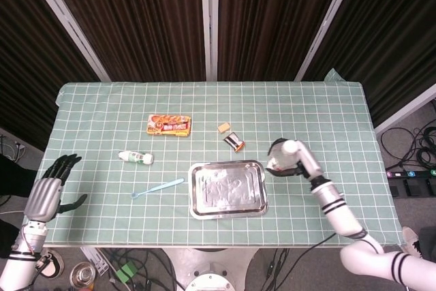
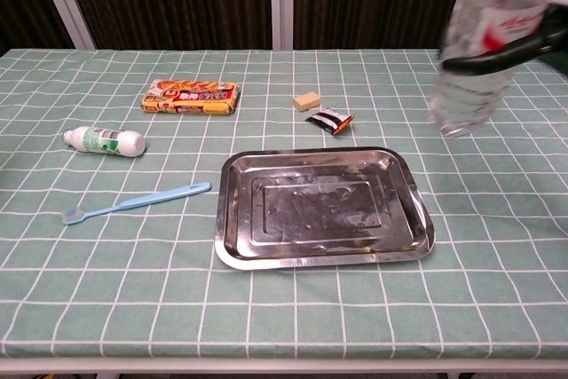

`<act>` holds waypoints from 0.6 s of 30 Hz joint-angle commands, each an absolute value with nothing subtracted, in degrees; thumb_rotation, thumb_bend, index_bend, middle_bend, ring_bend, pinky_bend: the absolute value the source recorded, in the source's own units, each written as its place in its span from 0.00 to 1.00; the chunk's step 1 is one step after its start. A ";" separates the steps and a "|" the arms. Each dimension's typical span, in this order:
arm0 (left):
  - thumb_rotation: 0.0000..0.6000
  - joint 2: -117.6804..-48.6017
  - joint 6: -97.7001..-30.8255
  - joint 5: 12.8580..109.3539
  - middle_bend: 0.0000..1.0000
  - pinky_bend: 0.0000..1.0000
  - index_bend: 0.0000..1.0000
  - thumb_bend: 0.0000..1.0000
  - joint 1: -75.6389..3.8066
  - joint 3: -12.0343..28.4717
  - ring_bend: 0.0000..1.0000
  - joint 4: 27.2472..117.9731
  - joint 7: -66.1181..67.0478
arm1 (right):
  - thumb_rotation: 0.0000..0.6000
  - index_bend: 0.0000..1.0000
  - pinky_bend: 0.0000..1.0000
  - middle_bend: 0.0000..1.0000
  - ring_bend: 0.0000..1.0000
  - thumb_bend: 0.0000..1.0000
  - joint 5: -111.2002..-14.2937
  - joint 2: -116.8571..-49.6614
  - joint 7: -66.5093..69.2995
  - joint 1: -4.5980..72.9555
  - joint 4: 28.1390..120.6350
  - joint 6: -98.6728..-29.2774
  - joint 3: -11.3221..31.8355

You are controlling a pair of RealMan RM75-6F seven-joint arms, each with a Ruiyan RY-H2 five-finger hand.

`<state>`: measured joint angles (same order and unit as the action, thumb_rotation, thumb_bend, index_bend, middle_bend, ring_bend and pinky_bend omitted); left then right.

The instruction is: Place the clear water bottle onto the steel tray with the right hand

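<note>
- Right robot hand of mine is wrapped around the clear water bottle, with dark fingers curled across its middle, just under the red and white label.
- I hold the bottle up in the air, not on the counter. From the chest view its bottom end hangs above the cloth, off to the right of the steel tray.
- I grip it around the middle so it does not slip or tip while I carry it.
- From the head view my right robot hand sits just beside the tray's right edge, so I think the carry is nearly over but the bottle is not above the tray yet.
- I think the next move is a short slide to the left, then down, so the bottle lands inside the rim.
- The tray looks shiny and bare, so the bottle has room there. It could slide on the smooth steel, so I should set it down softly.
- My left robot hand waits at the far left edge of the counter. It holds nothing and its fingers are spread apart. It stays out of the way because this job is for the right one.
- A blue toothbrush, a small white bottle, an orange box and a small dark packet lie well apart from my path.
</note>
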<state>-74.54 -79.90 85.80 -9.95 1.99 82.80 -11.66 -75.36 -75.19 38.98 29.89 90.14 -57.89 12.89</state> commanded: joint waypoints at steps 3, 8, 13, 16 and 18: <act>1.00 -74.63 -80.30 85.82 0.18 0.19 0.16 0.25 -9.83 2.04 0.09 82.99 -11.10 | 1.00 0.66 0.43 0.54 0.35 0.15 -77.78 -69.28 43.79 26.75 91.32 -60.31 12.24; 1.00 -74.60 -80.45 85.64 0.18 0.19 0.16 0.25 -9.57 1.86 0.09 83.73 -9.61 | 1.00 0.66 0.43 0.54 0.36 0.15 -76.34 -78.57 40.33 33.44 88.05 -53.88 13.50; 1.00 -74.31 -80.81 85.49 0.18 0.19 0.16 0.25 -9.38 1.99 0.09 84.30 -9.16 | 1.00 0.66 0.43 0.54 0.36 0.15 -74.67 -82.91 37.59 35.05 86.17 -53.39 14.07; 1.00 -74.28 -80.84 85.38 0.18 0.19 0.16 0.25 -9.27 1.98 0.09 84.12 -9.38 | 1.00 0.66 0.43 0.54 0.36 0.15 -74.32 -83.50 38.33 35.35 86.53 -52.19 13.77; 1.00 -74.49 -80.85 85.27 0.18 0.19 0.16 0.25 -9.14 1.91 0.09 83.73 -9.57 | 1.00 0.66 0.43 0.54 0.36 0.15 -74.73 -84.22 39.06 35.77 87.17 -51.29 13.40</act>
<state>-74.41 -80.84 85.32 -9.20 1.95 83.86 -9.49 -74.63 -83.48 38.55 35.34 86.81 -52.13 13.63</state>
